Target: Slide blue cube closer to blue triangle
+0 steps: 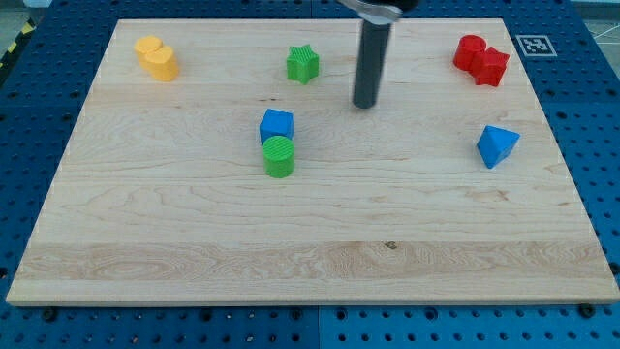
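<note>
- Two yellow blocks lie at the view's top left corner of the wooden board point(194, 242); their exact shapes I cannot make out.
- The blue cube point(276, 125) sits left of the board's centre, and the green cylinder point(279, 156) is directly below it, touching it.
- The green star point(302, 64) is near the view's top edge, above and a little right of the blue cube.
- My tip point(365, 103) rests on the board, to the right of the blue cube and a little above it, apart from it and touching no block. The rod has no jaws, so it grasps nothing.
- Two red blocks point(481, 58), a cylinder and a star, lie at the view's top right.
- The blue triangle point(497, 145) is at the right side, well apart from the blue cube, with my tip between them.
</note>
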